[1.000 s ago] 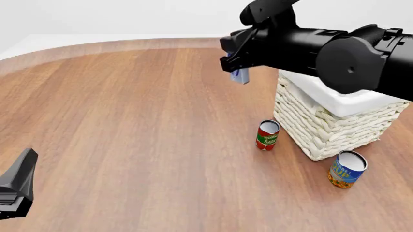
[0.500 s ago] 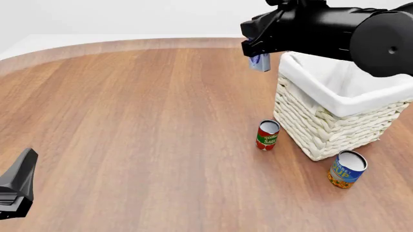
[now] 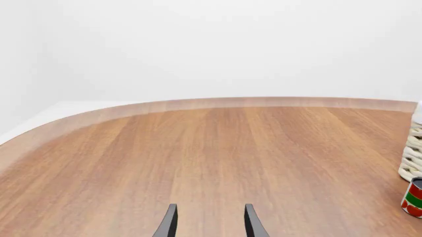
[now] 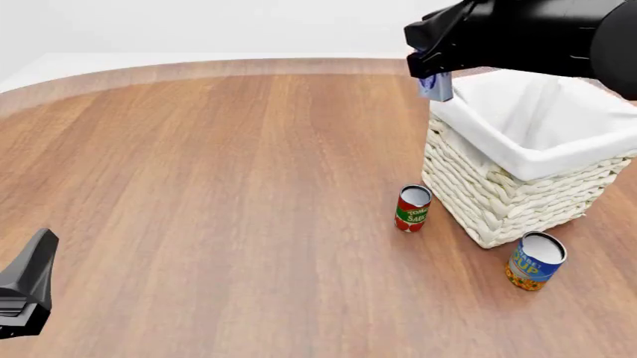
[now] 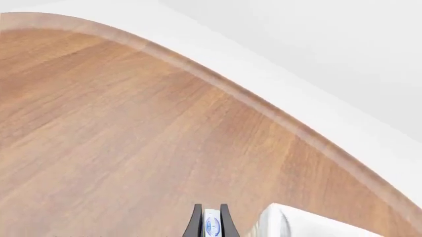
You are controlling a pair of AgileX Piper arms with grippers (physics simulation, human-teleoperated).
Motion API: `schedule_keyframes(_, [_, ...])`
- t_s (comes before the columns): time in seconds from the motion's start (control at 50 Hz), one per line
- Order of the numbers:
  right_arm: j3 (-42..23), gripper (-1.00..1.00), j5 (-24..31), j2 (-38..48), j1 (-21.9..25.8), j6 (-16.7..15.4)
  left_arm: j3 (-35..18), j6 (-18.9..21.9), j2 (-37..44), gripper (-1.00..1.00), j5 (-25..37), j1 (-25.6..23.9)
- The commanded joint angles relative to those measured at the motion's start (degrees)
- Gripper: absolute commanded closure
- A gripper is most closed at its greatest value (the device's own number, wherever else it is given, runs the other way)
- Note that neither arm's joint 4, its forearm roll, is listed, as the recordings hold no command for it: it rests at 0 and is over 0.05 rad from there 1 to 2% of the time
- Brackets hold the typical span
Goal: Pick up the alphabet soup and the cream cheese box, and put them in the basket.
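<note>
The right gripper (image 4: 434,77) hangs in the air above the far-left corner of the basket (image 4: 497,195), its fingers pinching the cream cheese box (image 4: 435,87) between them. The small blue and white box is held clear of the table, just over the liner's folded rim at that corner. The right wrist view shows the same box (image 5: 212,225) clamped between two dark fingers (image 5: 195,223), with a white edge of the basket (image 5: 277,223) just beside it.

The alphabet soup (image 4: 535,261) stands upright on the wooden table (image 4: 199,186) just beside the basket's near corner, at the right of the scene. A slimmer red and green can (image 4: 412,208) stands upright close to the basket's left wall, apart from the soup.

The left gripper (image 4: 25,291) sits low at the near left, well apart from all the goods. In its wrist view its two fingertips (image 3: 169,224) are spread with bare table between them, holding nothing; the red and green can (image 3: 414,197) shows at the frame's edge.
</note>
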Motion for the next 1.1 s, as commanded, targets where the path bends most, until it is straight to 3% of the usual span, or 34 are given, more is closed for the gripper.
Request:
schedule_keyframes(0.02, [-1.4,1.0,3.3,-2.3,-2.0,-1.9,0.0,0.0,0.0,-1.0,0.0,0.0])
schedule_keyframes(0.64, [-6.3,1.0,3.2,3.1,-15.5,-0.6,0.0,0.0,0.0,-1.0,0.0,0.0])
schedule_keyframes(1.1, [-10.9,1.0,-2.6,14.3,-28.9,3.1,0.0,0.0,0.0,-1.0,0.0,0.0])
